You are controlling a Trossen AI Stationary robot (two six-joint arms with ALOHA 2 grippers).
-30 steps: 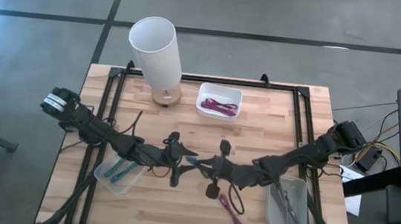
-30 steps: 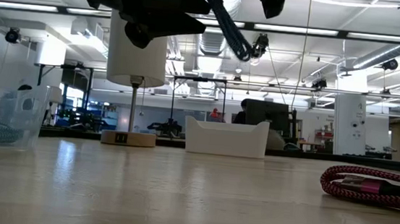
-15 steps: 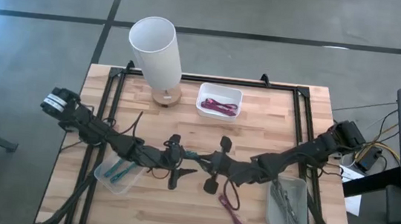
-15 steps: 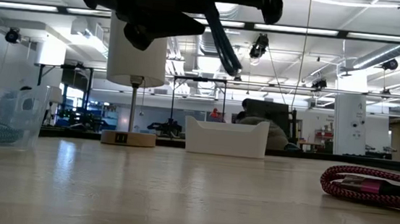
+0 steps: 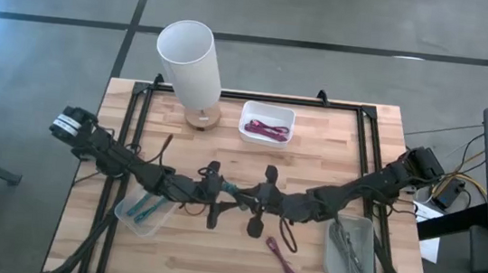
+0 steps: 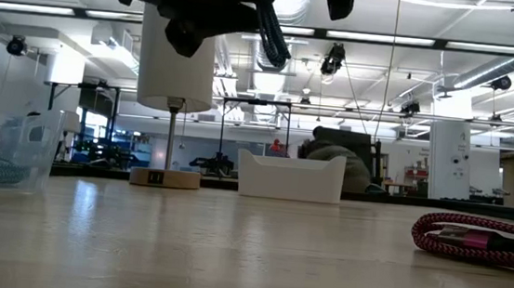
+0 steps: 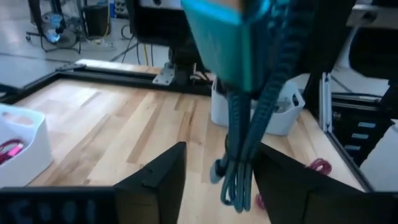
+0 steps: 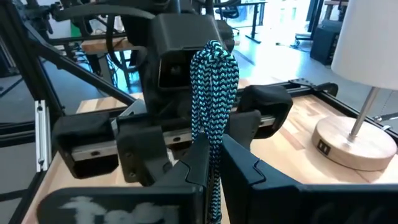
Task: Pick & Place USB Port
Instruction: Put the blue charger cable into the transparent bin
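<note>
A teal braided USB cable [image 8: 214, 74], folded into a bundle, hangs in the air over the middle of the table, with my right gripper [image 5: 249, 196] shut on it. Its teal plug [image 7: 217, 37] and strands [image 7: 239, 155] show between the fingers of my left gripper [image 7: 221, 180]. My left gripper [image 5: 225, 198] faces the right one and is open, one finger on either side of the bundle. A magenta cable [image 5: 282, 254] lies flat on the table, nearer the front edge. My right gripper pinches the folded teal cable [image 8: 211, 155] between its two fingers, several strands together. The fingers come in about level from the table's right. The bundle reaches past the fingertips toward my left gripper, and a strand [image 6: 268, 33] hangs clear of the table.
A white lamp [image 5: 193, 63] and a white bin [image 5: 266, 122] of magenta cables stand at the back. A clear bin [image 5: 143, 212] with teal cables sits at front left. Another [image 5: 348, 247], with grey cables, sits at front right. A black frame [image 5: 137, 116] runs around the table.
My right gripper has held nearly still with the teal cable. The hanging strand has swung toward my left gripper and sits higher in the low view.
</note>
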